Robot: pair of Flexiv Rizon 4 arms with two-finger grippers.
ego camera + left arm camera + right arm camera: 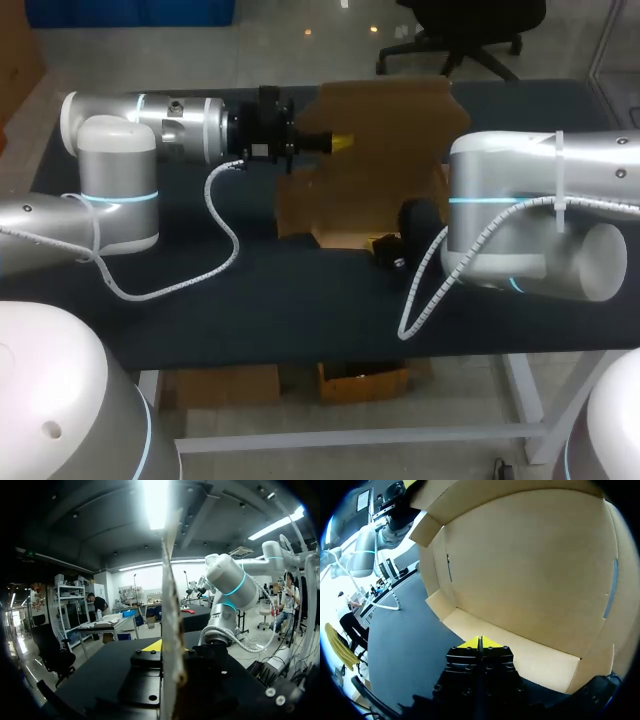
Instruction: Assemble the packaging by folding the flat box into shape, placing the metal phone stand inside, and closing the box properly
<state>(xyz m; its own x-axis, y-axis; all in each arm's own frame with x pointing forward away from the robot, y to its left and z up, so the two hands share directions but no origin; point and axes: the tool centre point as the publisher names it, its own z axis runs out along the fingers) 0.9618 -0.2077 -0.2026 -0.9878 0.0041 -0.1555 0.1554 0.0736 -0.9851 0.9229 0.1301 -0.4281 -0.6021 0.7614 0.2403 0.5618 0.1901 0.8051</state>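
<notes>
Folding the box: left arm holds a panel up, right arm sits at the base.
My left gripper (342, 140) is clamped on the box (385, 150), with a raised cardboard panel passing edge-on between its fingers. My right gripper (480, 642) has its tips pressed together around nothing, and the box's floor and inner wall are just ahead of them. I'd hold the left clamp firm and push the closed right tips along the crease so the wall folds square. I cannot find the metal phone stand.

A robotics lab: left arm (118, 190) at nine o'clock, right arm (520, 215) at three, flanking a black worktable (260, 310).
</notes>
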